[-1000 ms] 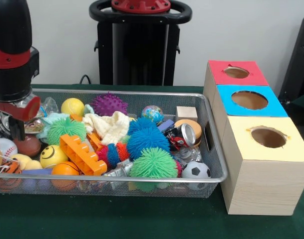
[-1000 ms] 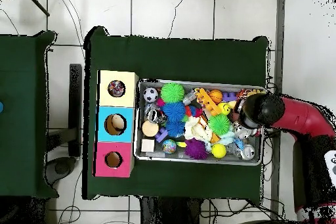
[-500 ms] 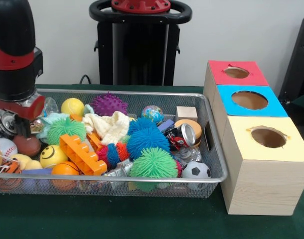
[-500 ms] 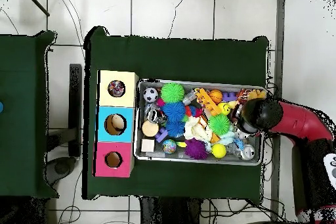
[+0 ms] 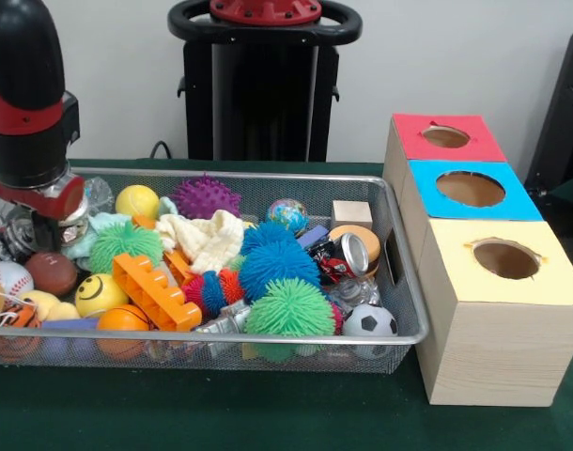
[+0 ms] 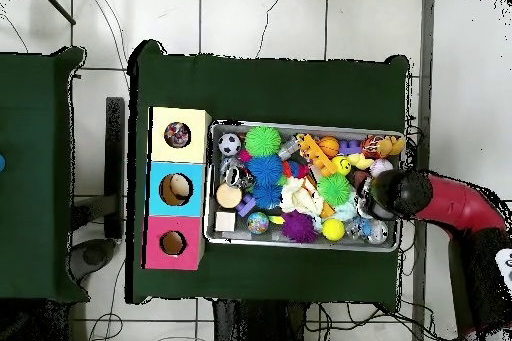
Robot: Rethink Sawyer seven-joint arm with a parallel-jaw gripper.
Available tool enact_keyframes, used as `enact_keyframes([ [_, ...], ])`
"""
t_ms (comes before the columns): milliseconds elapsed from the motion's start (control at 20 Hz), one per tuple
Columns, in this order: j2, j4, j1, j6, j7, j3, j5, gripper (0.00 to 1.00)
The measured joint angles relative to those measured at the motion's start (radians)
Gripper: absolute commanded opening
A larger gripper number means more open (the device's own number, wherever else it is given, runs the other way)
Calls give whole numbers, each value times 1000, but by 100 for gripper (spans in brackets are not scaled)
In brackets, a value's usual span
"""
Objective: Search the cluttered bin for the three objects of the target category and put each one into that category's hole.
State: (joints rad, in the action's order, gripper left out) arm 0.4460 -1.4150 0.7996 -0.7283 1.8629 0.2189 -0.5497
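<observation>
The red and black arm's gripper (image 5: 44,224) hangs low over the end of the silver wire-mesh basket (image 5: 268,180) farthest from the yellow-surrounded round hole (image 5: 505,258) in the pale wooden box; whether the jaws are open or holding anything, I cannot tell. No spotted white cloth piece shows among the clutter, though something speckled lies inside that hole in the overhead view. Such cloth would be light, limp and easily snagged, so pinching a raised fold seems wisest.

Toy-filled wire bin (image 6: 305,127), 3 box holes, arm (image 6: 440,200) over bin end
</observation>
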Motion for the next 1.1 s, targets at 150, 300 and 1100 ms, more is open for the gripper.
enact_keyframes([
  [150,-12,-13,5,35,0,-5,-26,0],
  [300,-16,-22,3,46,0,-12,-42,0],
  [1100,-55,-44,-23,173,0,-50,-27,0],
])
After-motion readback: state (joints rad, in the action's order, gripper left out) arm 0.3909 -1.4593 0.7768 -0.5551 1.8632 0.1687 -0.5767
